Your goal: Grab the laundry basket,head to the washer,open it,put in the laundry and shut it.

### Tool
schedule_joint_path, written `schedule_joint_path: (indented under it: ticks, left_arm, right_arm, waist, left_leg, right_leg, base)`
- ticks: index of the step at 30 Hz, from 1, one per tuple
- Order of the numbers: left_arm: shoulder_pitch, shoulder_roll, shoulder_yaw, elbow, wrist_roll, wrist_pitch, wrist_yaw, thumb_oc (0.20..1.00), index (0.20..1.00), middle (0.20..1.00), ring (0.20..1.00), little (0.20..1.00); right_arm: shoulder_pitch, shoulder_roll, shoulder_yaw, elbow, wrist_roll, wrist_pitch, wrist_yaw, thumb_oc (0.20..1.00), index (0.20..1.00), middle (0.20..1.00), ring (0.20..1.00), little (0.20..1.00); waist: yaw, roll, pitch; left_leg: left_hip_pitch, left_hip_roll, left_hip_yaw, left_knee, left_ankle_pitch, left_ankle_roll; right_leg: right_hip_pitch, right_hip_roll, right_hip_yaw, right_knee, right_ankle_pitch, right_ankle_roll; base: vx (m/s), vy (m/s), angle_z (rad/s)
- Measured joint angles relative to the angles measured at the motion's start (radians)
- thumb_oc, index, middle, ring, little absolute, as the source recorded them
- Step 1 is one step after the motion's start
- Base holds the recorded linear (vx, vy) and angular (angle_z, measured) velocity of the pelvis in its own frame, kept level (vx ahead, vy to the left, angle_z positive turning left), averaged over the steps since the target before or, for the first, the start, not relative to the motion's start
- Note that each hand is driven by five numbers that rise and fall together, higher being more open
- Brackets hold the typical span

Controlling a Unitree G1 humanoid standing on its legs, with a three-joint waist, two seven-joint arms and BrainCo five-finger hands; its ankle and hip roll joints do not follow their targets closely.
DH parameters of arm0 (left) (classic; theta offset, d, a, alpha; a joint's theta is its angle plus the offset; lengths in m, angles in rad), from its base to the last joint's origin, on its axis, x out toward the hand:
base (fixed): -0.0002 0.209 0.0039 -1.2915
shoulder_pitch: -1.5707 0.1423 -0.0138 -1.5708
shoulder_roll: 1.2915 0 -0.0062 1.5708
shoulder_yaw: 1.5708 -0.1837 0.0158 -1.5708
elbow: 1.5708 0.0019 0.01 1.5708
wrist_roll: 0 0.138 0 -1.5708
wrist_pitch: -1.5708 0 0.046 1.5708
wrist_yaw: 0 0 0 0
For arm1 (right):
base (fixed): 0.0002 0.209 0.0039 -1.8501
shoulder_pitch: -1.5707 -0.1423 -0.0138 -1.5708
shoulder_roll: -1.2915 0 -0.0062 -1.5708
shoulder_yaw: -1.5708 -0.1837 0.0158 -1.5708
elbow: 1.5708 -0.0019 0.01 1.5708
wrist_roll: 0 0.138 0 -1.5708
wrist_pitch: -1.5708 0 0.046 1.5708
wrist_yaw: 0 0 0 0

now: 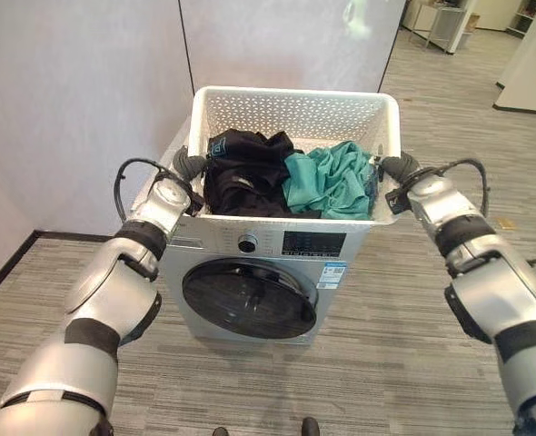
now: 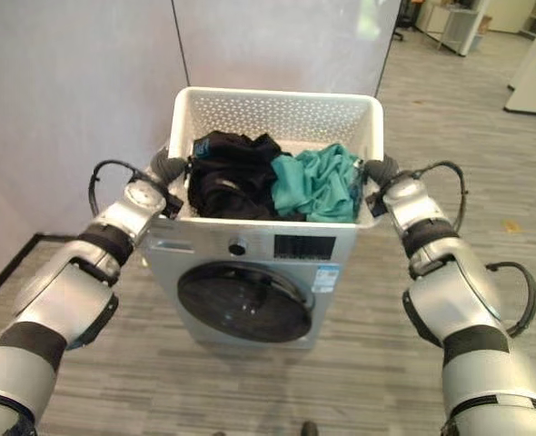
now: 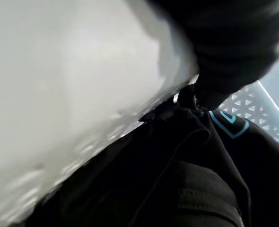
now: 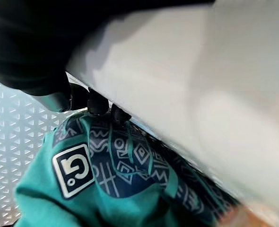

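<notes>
A white perforated laundry basket (image 1: 295, 113) is level with the top of a silver front-loading washer (image 1: 213, 243); whether it rests on the washer I cannot tell. Inside lie a black garment (image 1: 245, 173) and a teal garment (image 1: 332, 177). My left hand (image 1: 188, 167) grips the basket's left rim and my right hand (image 1: 398, 167) grips the right rim. In the right wrist view the dark fingertips (image 4: 98, 101) curl over the rim (image 4: 187, 71) above the teal garment (image 4: 106, 179). The washer's round dark door (image 1: 250, 298) is shut.
A grey partition wall (image 1: 77, 82) stands right behind the washer. Striped grey flooring (image 1: 386, 363) stretches around it, with open floor to the right and office furniture (image 1: 450, 23) far back.
</notes>
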Motion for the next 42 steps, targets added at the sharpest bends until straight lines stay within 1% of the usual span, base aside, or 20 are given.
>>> schedule_joint_path:
  ticks: [1,2,3,4,7,9,13,16,21,23,25,27,28,30,32,33,35,42]
  left_arm:
    - [-0.003,0.001,0.000,0.004,0.000,0.001,-0.002,0.586,0.586,0.586,0.586,0.586]
    - [-0.022,-0.011,-0.008,0.036,0.000,0.003,-0.007,1.000,1.000,1.000,1.000,1.000]
    - [-0.048,-0.024,-0.017,0.072,0.002,0.010,-0.005,1.000,1.000,1.000,1.000,1.000]
    - [-0.063,-0.029,-0.022,0.088,0.002,0.011,0.003,1.000,1.000,1.000,1.000,1.000]
    - [-0.111,-0.041,-0.027,0.124,0.002,0.015,0.016,1.000,1.000,1.000,1.000,1.000]
    - [-0.117,-0.046,-0.028,0.133,0.002,0.018,0.030,1.000,1.000,1.000,1.000,1.000]
    - [-0.170,-0.061,-0.035,0.141,0.019,0.023,0.050,1.000,1.000,1.000,1.000,1.000]
    - [-0.209,-0.084,-0.036,0.141,0.022,0.024,0.075,1.000,1.000,1.000,1.000,1.000]
    - [-0.255,-0.089,-0.027,0.137,0.007,0.015,0.118,1.000,1.000,1.000,1.000,1.000]
    - [-0.256,-0.094,-0.012,0.122,0.000,0.011,0.143,1.000,1.000,1.000,1.000,1.000]
    - [-0.255,-0.097,0.016,0.092,-0.001,-0.012,0.184,1.000,1.000,1.000,1.000,1.000]
    - [-0.253,-0.095,0.049,0.037,-0.010,-0.051,0.200,1.000,1.000,1.000,1.000,1.000]
    - [-0.253,-0.103,0.060,-0.010,-0.022,-0.083,0.215,1.000,1.000,1.000,1.000,1.000]
    - [-0.259,-0.134,0.060,-0.060,-0.022,-0.120,0.223,1.000,1.000,1.000,1.000,1.000]
    - [-0.261,-0.159,0.059,-0.077,-0.021,-0.143,0.227,1.000,1.000,1.000,1.000,1.000]
    - [-0.260,-0.168,0.054,-0.076,-0.021,-0.144,0.227,1.000,1.000,1.000,1.000,1.000]
    - [-0.260,-0.166,0.054,-0.076,-0.021,-0.147,0.227,1.000,1.000,1.000,1.000,1.000]
    - [-0.260,-0.163,0.053,-0.077,-0.021,-0.153,0.227,1.000,1.000,1.000,1.000,1.000]
  right_arm:
    - [-0.004,0.001,0.000,0.008,0.000,0.001,0.001,0.200,0.200,0.200,0.200,0.200]
    - [-0.014,0.012,0.001,0.032,0.000,0.002,0.002,0.442,0.442,0.442,0.442,0.442]
    - [-0.031,0.025,0.003,0.058,0.000,0.006,-0.002,0.539,0.539,0.539,0.539,0.539]
    - [-0.040,0.029,0.009,0.076,0.000,0.007,-0.009,1.000,1.000,1.000,1.000,1.000]
    - [-0.077,0.051,0.009,0.118,0.001,0.010,-0.036,1.000,1.000,1.000,1.000,1.000]
    - [-0.092,0.062,0.007,0.126,0.011,0.011,-0.050,1.000,1.000,1.000,1.000,1.000]
    - [-0.134,0.061,-0.016,0.160,0.114,0.012,-0.080,1.000,1.000,1.000,1.000,1.000]
    - [-0.161,0.064,-0.012,0.162,0.144,0.025,-0.089,1.000,1.000,1.000,1.000,1.000]
    - [-0.209,0.034,-0.011,0.162,0.256,0.027,-0.128,1.000,1.000,1.000,1.000,1.000]
    - [-0.218,0.033,-0.010,0.150,0.286,0.011,-0.153,1.000,1.000,1.000,1.000,1.000]
    - [-0.218,0.036,-0.010,0.131,0.310,-0.005,-0.168,1.000,1.000,1.000,1.000,1.000]
    - [-0.217,0.037,-0.014,0.097,0.336,-0.035,-0.184,1.000,1.000,1.000,1.000,1.000]
    - [-0.216,0.042,-0.039,0.049,0.356,-0.084,-0.194,1.000,1.000,1.000,1.000,1.000]
    - [-0.223,0.055,-0.053,-0.025,0.378,-0.161,-0.204,1.000,1.000,1.000,1.000,1.000]
    - [-0.227,0.071,-0.082,-0.069,0.388,-0.205,-0.216,1.000,1.000,1.000,1.000,1.000]
    - [-0.229,0.081,-0.093,-0.075,0.390,-0.224,-0.228,1.000,1.000,1.000,1.000,1.000]
    - [-0.234,0.083,-0.093,-0.078,0.393,-0.238,-0.241,1.000,1.000,1.000,1.000,1.000]
    - [-0.234,0.063,-0.094,-0.078,0.392,-0.238,-0.245,1.000,1.000,1.000,1.000,1.000]
  waist:
    - [0.001,0.000,-0.002]
    - [0.001,-0.003,-0.004]
    - [0.001,-0.007,-0.011]
    - [0.000,-0.009,-0.030]
    - [-0.002,-0.012,-0.038]
    - [-0.003,-0.012,-0.038]
    - [0.003,-0.012,-0.039]
    - [0.003,-0.012,-0.039]
    - [0.001,-0.011,-0.038]
    - [0.002,-0.010,-0.037]
    - [0.003,-0.006,-0.035]
    - [0.003,0.000,-0.029]
    - [0.003,0.007,-0.025]
    - [0.005,0.014,-0.020]
    - [0.004,0.016,-0.014]
    - [0.003,0.018,-0.010]
    - [0.003,0.019,-0.004]
    - [0.002,0.019,0.001]
  left_leg:
    - [0.000,0.000,0.000,0.000,0.000,0.000]
    - [-0.001,0.000,0.000,0.000,0.000,0.000]
    - [-0.011,0.000,0.001,0.000,0.000,0.000]
    - [-0.036,0.000,0.000,0.001,0.001,-0.001]
    - [-0.070,-0.002,0.000,0.001,0.010,-0.001]
    - [-0.072,-0.002,0.001,0.001,0.011,-0.003]
    - [-0.099,-0.002,-0.003,0.001,0.013,-0.004]
    - [-0.113,-0.002,-0.006,0.001,0.013,-0.004]
    - [-0.154,-0.002,-0.025,0.001,0.018,-0.006]
    - [-0.156,-0.002,-0.027,0.001,0.019,-0.006]
    - [-0.156,-0.002,-0.027,0.000,0.019,-0.006]
    - [-0.156,-0.004,-0.027,0.000,0.019,-0.006]
    - [-0.155,-0.005,-0.027,-0.001,0.019,-0.006]
    - [-0.151,-0.007,-0.026,-0.001,0.019,-0.006]
    - [-0.138,-0.005,-0.025,-0.001,0.018,-0.006]
    - [-0.124,-0.003,-0.022,-0.002,0.017,-0.005]
    - [-0.110,-0.002,-0.021,-0.002,0.014,-0.005]
    - [-0.098,0.001,-0.024,-0.002,0.013,-0.003]
  right_leg:
    - [0.000,0.000,0.000,0.000,0.001,-0.001]
    - [-0.001,0.000,0.000,0.000,0.000,-0.001]
    - [-0.012,0.000,-0.001,0.000,0.000,-0.001]
    - [-0.036,0.000,-0.001,0.000,0.002,-0.001]
    - [-0.070,-0.001,-0.001,0.001,0.011,-0.004]
    - [-0.072,-0.001,-0.003,0.001,0.016,0.001]
    - [-0.094,-0.001,-0.010,0.001,0.018,0.000]
    - [-0.107,-0.002,-0.013,0.001,0.020,-0.001]
    - [-0.139,-0.002,-0.026,0.001,0.021,-0.002]
    - [-0.138,-0.001,-0.036,0.001,0.021,-0.003]
    - [-0.138,-0.002,-0.038,0.001,0.021,-0.003]
    - [-0.137,-0.003,-0.039,0.001,0.021,-0.003]
    - [-0.135,-0.005,-0.039,0.001,0.021,-0.003]
    - [-0.132,-0.005,-0.040,0.001,0.021,-0.003]
    - [-0.119,-0.003,-0.040,0.001,0.021,-0.003]
    - [-0.108,-0.001,-0.038,0.000,0.020,-0.002]
    - [-0.094,-0.001,-0.038,0.000,0.014,0.001]
    - [-0.080,0.000,-0.039,-0.003,0.005,0.001]
  base:
    - [0.04,0.045,0.01]
    - [0.00,0.000,0.00]
    - [0.00,0.000,0.00]
    - [0.00,0.000,0.00]
    - [0.01,0.007,0.00]
    - [0.00,0.000,0.00]
    - [0.01,-0.004,0.06]
    - [-0.01,-0.002,0.02]
    - [0.00,-0.015,0.09]
    - [0.01,-0.012,0.08]
    - [0.01,-0.006,0.02]
    - [0.00,0.000,0.00]
    - [0.00,0.000,0.00]
    - [0.00,0.000,0.00]
    - [0.01,-0.009,-0.02]
    - [0.04,-0.023,-0.04]
    - [0.01,-0.011,-0.02]
    - [0.00,-0.005,0.00]
